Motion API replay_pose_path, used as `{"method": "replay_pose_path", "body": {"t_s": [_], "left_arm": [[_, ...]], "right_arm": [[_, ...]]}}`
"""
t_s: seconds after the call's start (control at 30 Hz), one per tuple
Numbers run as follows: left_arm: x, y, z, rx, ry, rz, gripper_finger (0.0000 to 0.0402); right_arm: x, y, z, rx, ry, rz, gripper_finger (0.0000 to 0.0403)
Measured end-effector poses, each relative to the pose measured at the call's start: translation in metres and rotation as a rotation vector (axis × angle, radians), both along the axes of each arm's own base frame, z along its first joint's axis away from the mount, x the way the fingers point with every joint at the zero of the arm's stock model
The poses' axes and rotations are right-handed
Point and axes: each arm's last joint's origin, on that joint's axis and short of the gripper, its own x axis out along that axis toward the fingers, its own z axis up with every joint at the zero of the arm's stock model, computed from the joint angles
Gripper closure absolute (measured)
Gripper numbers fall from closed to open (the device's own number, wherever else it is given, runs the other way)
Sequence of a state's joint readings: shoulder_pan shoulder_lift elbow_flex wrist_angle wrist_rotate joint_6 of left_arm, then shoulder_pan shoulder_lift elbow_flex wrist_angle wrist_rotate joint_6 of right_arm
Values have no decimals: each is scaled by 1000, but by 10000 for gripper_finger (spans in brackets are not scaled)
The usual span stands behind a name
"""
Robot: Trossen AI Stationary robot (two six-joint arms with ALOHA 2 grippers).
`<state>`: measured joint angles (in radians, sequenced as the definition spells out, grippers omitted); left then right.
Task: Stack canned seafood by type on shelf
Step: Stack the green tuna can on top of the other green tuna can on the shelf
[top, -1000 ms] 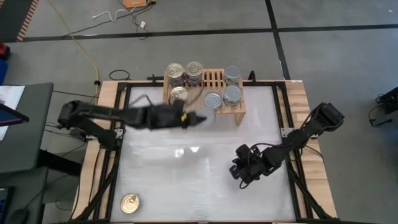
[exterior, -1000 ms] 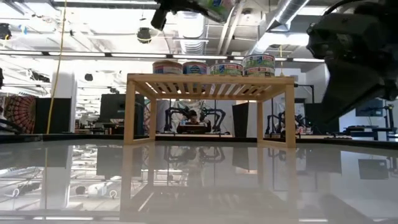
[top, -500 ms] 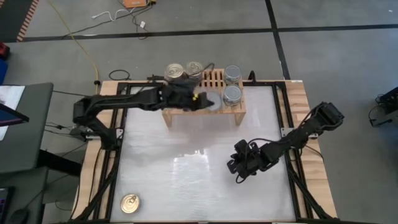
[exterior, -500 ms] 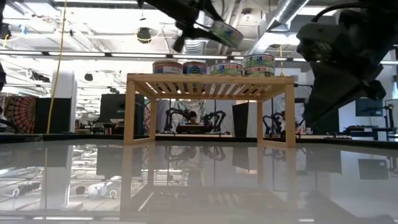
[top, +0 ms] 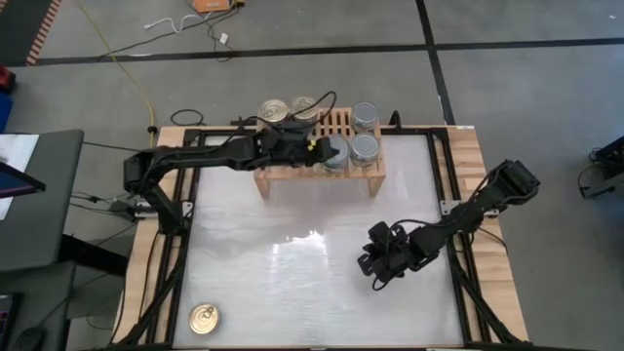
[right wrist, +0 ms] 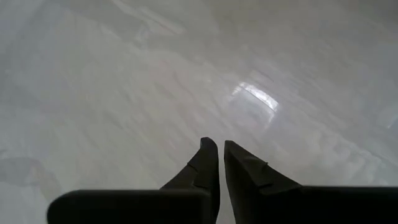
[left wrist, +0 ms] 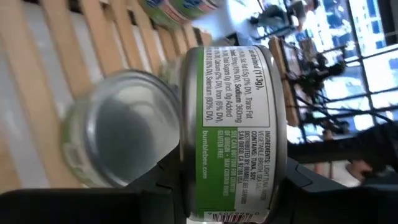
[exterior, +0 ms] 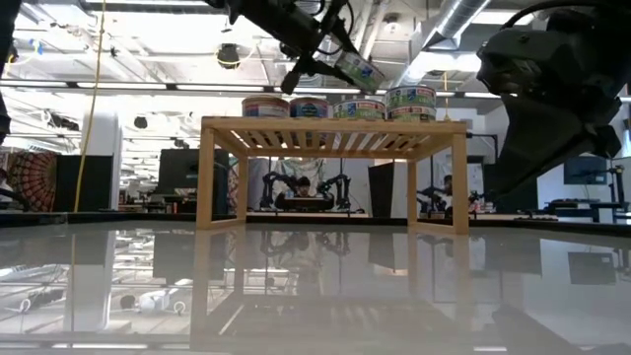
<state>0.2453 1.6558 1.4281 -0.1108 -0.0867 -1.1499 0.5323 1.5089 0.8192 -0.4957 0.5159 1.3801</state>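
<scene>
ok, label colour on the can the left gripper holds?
Green and white label on the can; left wrist view.

Overhead looks straight down, low looks level across; both share the shelf (top: 322, 161).

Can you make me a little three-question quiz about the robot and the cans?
1. True or false: the left gripper holds a green-label can above the shelf.
2. Where does the lone gold-top can sit?
A on the shelf
B near the table's front left corner
C in the right gripper
3. Fill in: the right gripper hangs over the bare white ____.

Key: 1 true; 2 B; 3 table.
</scene>
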Motion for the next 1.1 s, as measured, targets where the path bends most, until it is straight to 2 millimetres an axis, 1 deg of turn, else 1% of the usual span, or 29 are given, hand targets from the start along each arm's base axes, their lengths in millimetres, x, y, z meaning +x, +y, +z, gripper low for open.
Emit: {"method": "replay_pose_path", "body": {"t_s": [0.13,0.17,0.27,0.4,0.57,1.1], "left_arm": [[5,3,-9,23,28,35,269],[7,4,-13,15,49,37,268],[14,5,-21,-38,29,34,268],[14,6,-22,-40,34,42,268],[10,8,-18,-31,33,54,267],[10,8,-19,-61,27,63,265]], "right_arm": [[1,-1,0,0,0,-4,347],[1,-1,0,0,-1,-4,347],[1,-1,0,0,-1,-4,347],[0,0,0,1,-2,1,347],[-1,3,0,1,-2,11,347],[0,1,0,1,-3,2,347]]}}
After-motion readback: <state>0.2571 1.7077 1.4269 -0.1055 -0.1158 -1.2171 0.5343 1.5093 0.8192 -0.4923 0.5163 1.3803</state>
